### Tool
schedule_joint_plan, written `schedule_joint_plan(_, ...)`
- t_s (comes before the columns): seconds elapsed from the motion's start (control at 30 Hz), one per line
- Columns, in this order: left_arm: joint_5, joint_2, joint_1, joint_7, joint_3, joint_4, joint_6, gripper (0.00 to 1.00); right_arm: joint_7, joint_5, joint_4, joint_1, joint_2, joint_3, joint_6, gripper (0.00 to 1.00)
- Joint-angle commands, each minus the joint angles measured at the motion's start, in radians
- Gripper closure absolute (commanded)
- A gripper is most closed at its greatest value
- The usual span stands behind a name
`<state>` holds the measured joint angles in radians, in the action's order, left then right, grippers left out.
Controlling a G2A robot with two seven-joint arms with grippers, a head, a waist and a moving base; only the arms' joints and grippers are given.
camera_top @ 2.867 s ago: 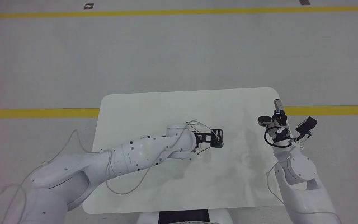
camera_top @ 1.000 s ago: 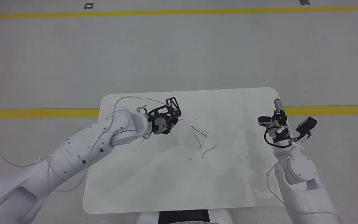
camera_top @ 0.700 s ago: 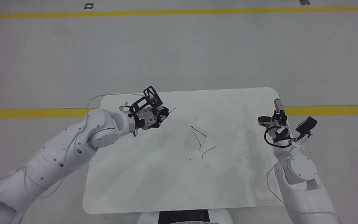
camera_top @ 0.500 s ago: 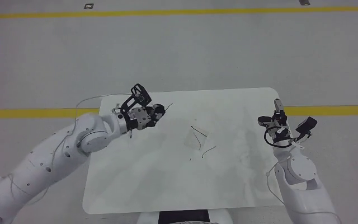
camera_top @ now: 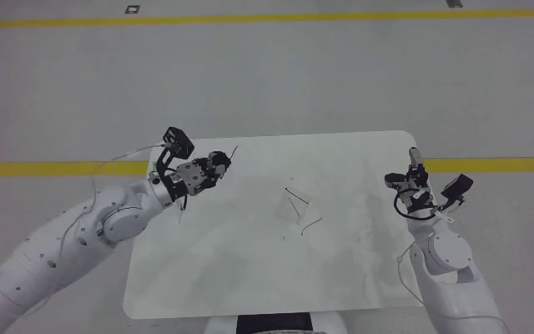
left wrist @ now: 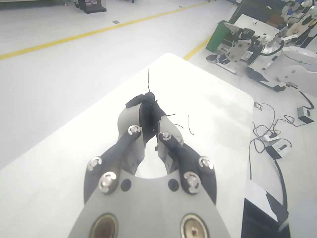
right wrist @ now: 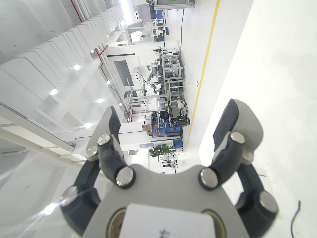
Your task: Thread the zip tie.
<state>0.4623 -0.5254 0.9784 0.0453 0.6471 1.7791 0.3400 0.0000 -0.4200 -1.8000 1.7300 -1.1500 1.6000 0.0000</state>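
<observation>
While my left claw [left wrist: 148,100] clamps the zip tie [left wrist: 148,80] over the far corner of the surface [camera_top: 250,275], my right claw [right wrist: 171,112] stands open, empty; threading likely requires it next.

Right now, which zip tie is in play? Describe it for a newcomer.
Find the white table; at its far left corner the left tool is shut. The zip tie is the thin black strip poking past it, unlike the loose ties lying mid-table.

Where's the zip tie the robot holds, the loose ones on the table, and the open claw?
held zip tie [left wrist: 148,80], left wrist view, its thin tail.
loose zip ties [camera_top: 311,225], top view, middle of one strand.
right gripper [right wrist: 173,116], right wrist view, midway between its fingertips.
</observation>
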Motion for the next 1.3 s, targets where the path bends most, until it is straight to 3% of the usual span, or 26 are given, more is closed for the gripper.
schedule_joint_plan(0.0, 0.0, 0.0, 0.0, 0.0, 0.0, 0.0, 0.0, 1.0, 0.0, 0.0, 0.0, 0.0, 0.0, 0.0, 0.0, 0.0)
schedule_joint_plan(0.1, -0.016, -0.002, 0.004, 0.009, 0.0, 0.001, -0.001, 1.0, 0.0, 0.0, 0.0, 0.0, 0.0, 0.0, 0.0, 0.0)
schedule_joint_plan(0.23, -0.066, -0.019, 0.012, 0.08, 0.01, -0.017, 0.0, 1.0, 0.0, 0.0, 0.0, 0.0, 0.0, 0.0, 0.0, 0.0)
schedule_joint_plan(0.37, -0.159, -0.04, 0.027, 0.2, 0.018, -0.028, 0.0, 1.0, 0.0, 0.0, 0.0, 0.0, 0.0, 0.0, 0.0, 0.0)
schedule_joint_plan(0.53, -0.319, -0.065, 0.044, 0.277, 0.011, -0.01, 0.0, 1.0, 0.0, 0.0, 0.0, 0.0, 0.0, 0.0, 0.0, 0.0)
schedule_joint_plan(0.83, -0.627, -0.111, 0.064, 0.222, 0.037, 0.046, 0.0, 1.0, 0.0, 0.0, 0.0, 0.0, 0.0, 0.0, 0.0, 0.0)
schedule_joint_plan(1.07, -0.787, -0.148, 0.134, 0.121, 0.141, 0.058, 0.0, 1.0, 0.0, 0.0, 0.0, 0.0, 0.0, 0.0, 0.0, 0.0)
schedule_joint_plan(1.13, -0.848, -0.162, 0.162, 0.067, 0.19, 0.065, 0.0, 1.0, 0.0, 0.0, 0.0, 0.0, 0.0, 0.0, 0.0, 0.0)
schedule_joint_plan(1.17, -0.837, -0.166, 0.172, 0.027, 0.212, 0.048, 0.0, 1.0, 0.0, 0.0, 0.0, 0.0, 0.0, 0.0, 0.0, 0.0)
schedule_joint_plan(1.27, -0.837, -0.166, 0.172, 0.027, 0.212, 0.048, 0.0, 1.0, 0.0, 0.0, 0.0, 0.0, 0.0, 0.0, 0.0, 0.0)
